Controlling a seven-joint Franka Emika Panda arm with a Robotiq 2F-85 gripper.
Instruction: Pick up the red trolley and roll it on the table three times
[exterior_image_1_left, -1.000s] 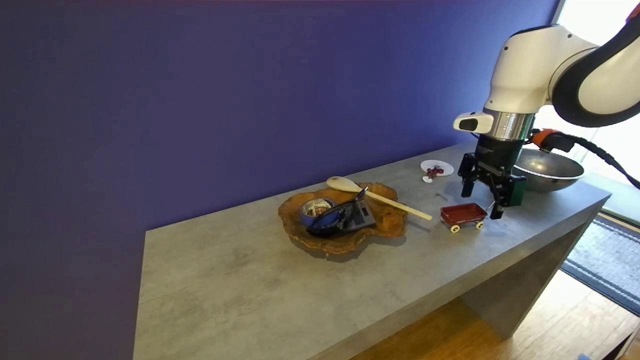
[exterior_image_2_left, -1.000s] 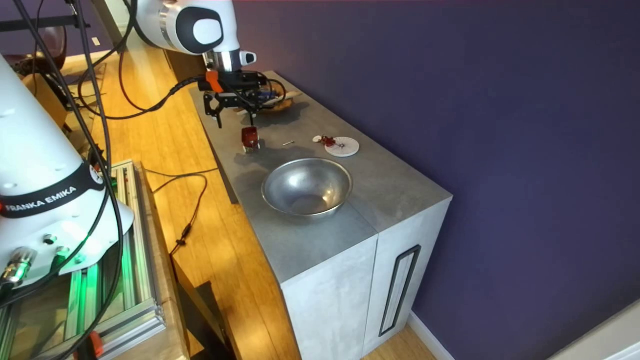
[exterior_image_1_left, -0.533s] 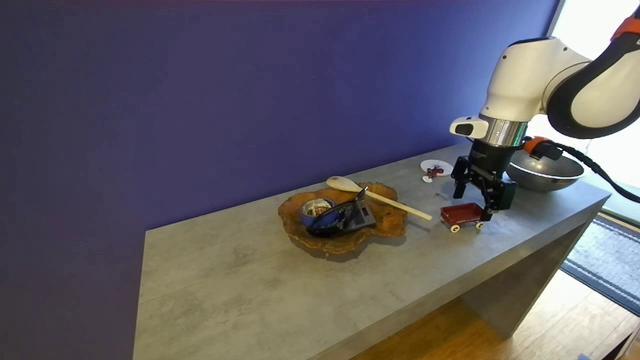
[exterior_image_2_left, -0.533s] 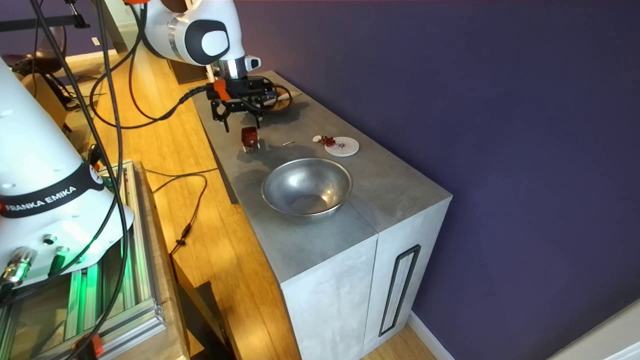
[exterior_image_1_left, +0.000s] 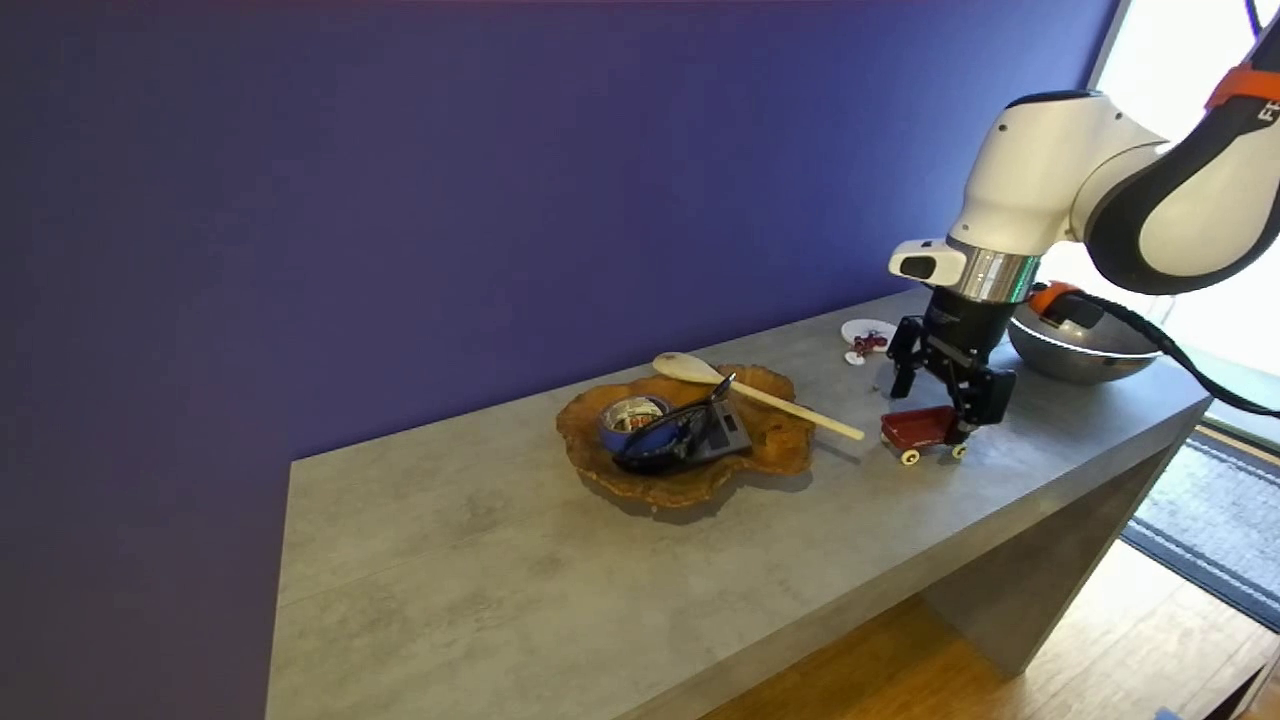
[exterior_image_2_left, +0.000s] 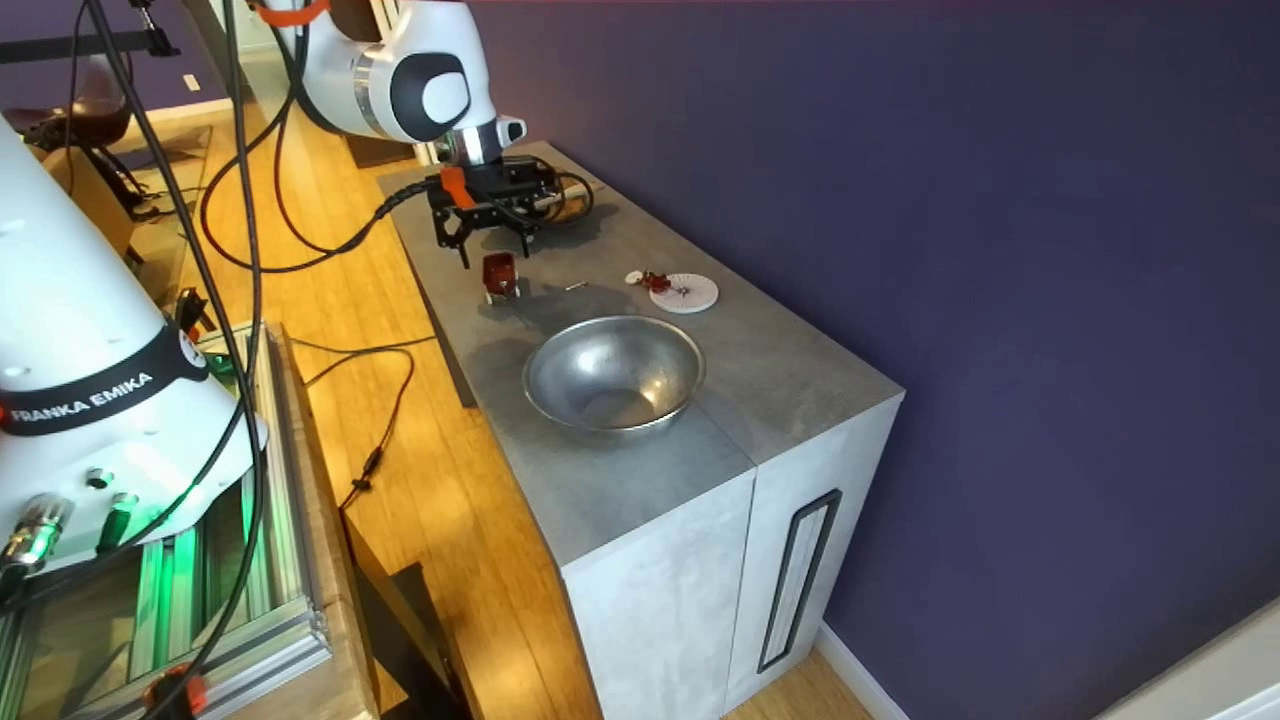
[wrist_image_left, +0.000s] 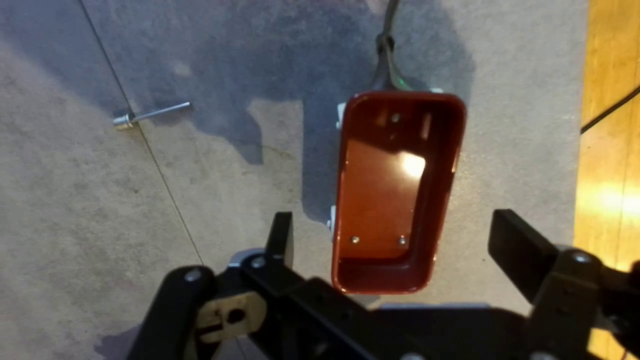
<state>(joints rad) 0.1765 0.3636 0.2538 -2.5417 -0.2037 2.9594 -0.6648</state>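
The red trolley (wrist_image_left: 380, 195) is a small dark red cart with an open tray, pale wheels and a dark handle at its top end in the wrist view. It stands upright on the grey table (exterior_image_1_left: 480, 580) and shows in both exterior views (exterior_image_1_left: 910, 428) (exterior_image_2_left: 499, 272). My gripper (wrist_image_left: 392, 222) is open and empty. In the wrist view its fingers are on either side of the trolley's lower end, with a gap on both sides. In an exterior view the gripper (exterior_image_1_left: 930, 413) is low over the trolley, and one finger covers the cart's right end.
A metal bowl (exterior_image_2_left: 613, 380) stands near the trolley. A white dish (exterior_image_2_left: 690, 295) with red things lies towards the wall. A small metal pin (wrist_image_left: 155, 112) lies beside the trolley. A wooden board (exterior_image_1_left: 690, 490) holds a spoon, tape and black items. The table's edge (wrist_image_left: 580, 165) is close.
My gripper has come down towards the trolley, moving left in an exterior view and right in an exterior view from another place. The fingers stay apart. The trolley has not moved.
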